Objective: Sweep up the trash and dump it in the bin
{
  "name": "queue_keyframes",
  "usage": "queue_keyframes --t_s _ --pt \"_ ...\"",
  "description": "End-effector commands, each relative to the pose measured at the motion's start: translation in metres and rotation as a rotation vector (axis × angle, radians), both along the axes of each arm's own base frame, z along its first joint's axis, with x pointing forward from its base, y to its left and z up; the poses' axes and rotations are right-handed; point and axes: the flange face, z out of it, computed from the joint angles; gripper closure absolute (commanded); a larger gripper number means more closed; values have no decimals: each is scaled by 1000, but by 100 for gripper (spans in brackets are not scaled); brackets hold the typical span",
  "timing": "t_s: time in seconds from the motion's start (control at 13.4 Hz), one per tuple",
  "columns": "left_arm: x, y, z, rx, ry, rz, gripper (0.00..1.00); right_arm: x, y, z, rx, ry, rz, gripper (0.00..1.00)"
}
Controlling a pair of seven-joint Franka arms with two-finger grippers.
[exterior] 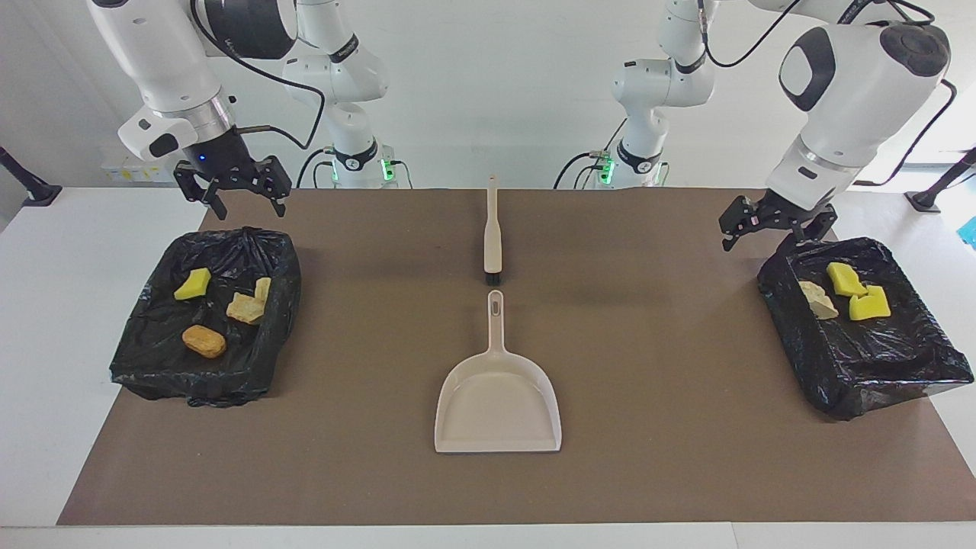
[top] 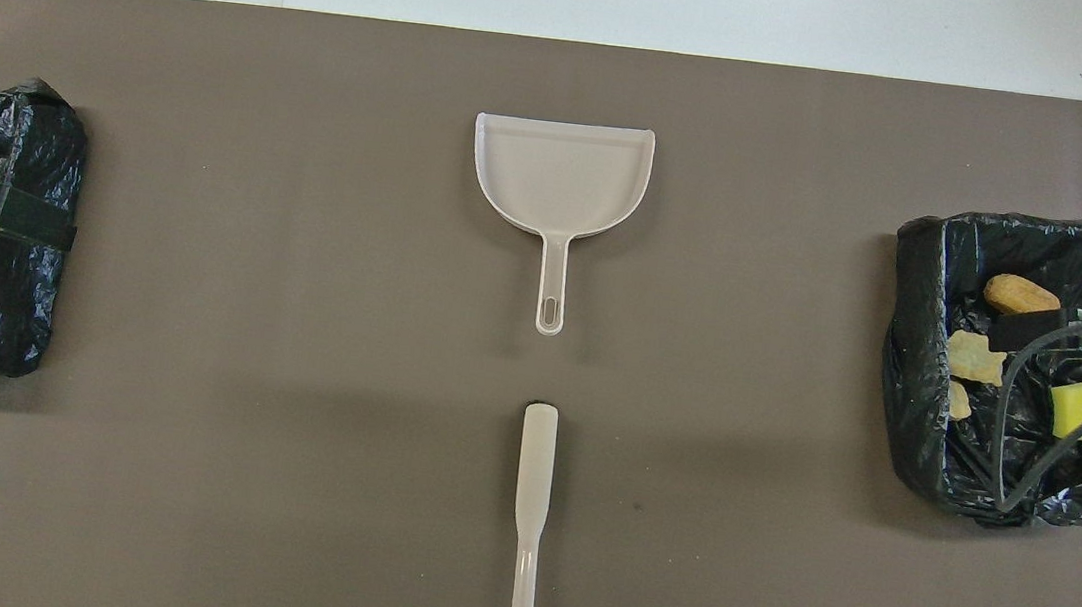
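Judging by the scraps (exterior: 845,291) lying in both bins (exterior: 926,358), sweeping looked done; left gripper (exterior: 770,226) and right gripper (exterior: 245,196) were held open and empty above the bins, dustpan (exterior: 497,396) at six o'clock of the brush (exterior: 492,236).

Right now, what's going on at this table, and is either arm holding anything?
Neither arm holds anything. The left gripper hangs open over the black-lined bin at its end, which holds yellow sponge chunks and a tan lump. The right gripper waits open above the other black-lined bin, where more scraps lie. The beige plastic dustpan and beige brush lie untouched mid-table.
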Motion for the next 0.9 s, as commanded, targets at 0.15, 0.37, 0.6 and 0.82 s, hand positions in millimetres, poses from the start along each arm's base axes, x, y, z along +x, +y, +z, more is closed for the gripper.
queue_keyframes --t_s 0.15,0.37,0.6,0.82 --pt "-30 5 0 -7 27 -23 0 -2 -2 -1 3 -3 7 0" --pt "-25 6 4 -7 7 -4 0 -2 -2 -1 3 -3 7 0" --pt "-21 6 5 -8 -22 -2 0 -2 -1 -1 2 -3 8 0" --pt "-21 6 4 -8 -17 -4 0 -2 -2 -1 3 -3 7 0"
